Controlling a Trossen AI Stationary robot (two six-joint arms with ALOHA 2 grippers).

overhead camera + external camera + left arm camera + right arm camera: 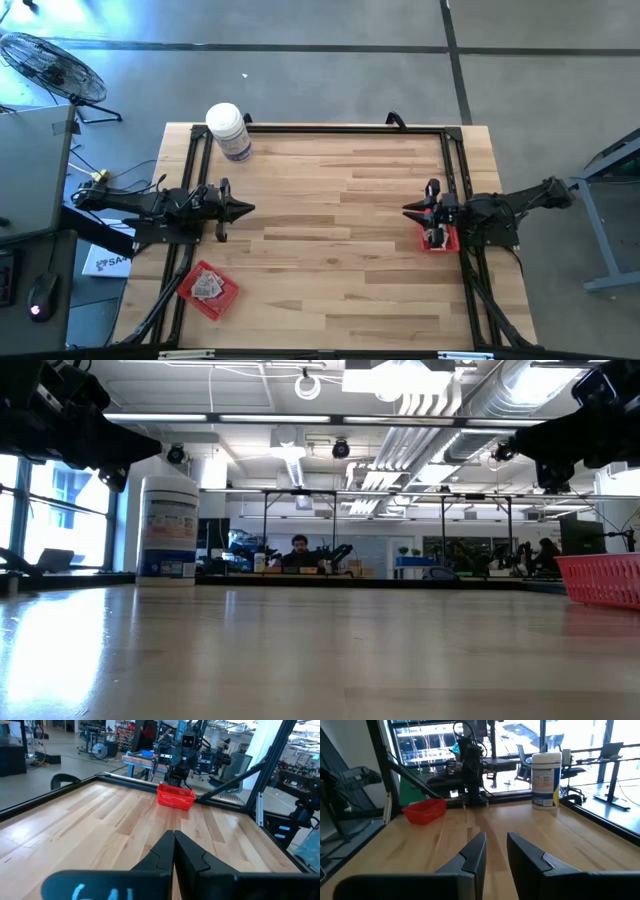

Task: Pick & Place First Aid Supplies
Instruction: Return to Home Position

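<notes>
left gripper (247, 209): 9 o'clock side of table (330, 260), over bare wood, tip aimed at centre. Fingers (161, 854) pressed together, nothing between them.
right gripper (408, 210): 3 o'clock side, tip aimed at centre, facing the left gripper and well apart from it. Fingers (475, 847) spread with a narrow gap, nothing held.
left tray (184, 293): red, shallow, at 7 o'clock near the table's edge. Sits cornerwise, just beside the left arm's base.
right tray (425, 243): red, between 3 and 4 o'clock, mostly under the right arm's wrist. Pale bits show inside; cannot tell what they are.
packets (207, 286): small grey-white heap lying inside the left tray.
jar (228, 130): white with a bluish label, upright at 11 o'clock near the far corner, well apart from both trays.
low view: jar at left, mesh wall of right tray at the right edge, both arms dark along the top.
person (297, 550): far behind the table in the room, seen in the low view only.
</notes>
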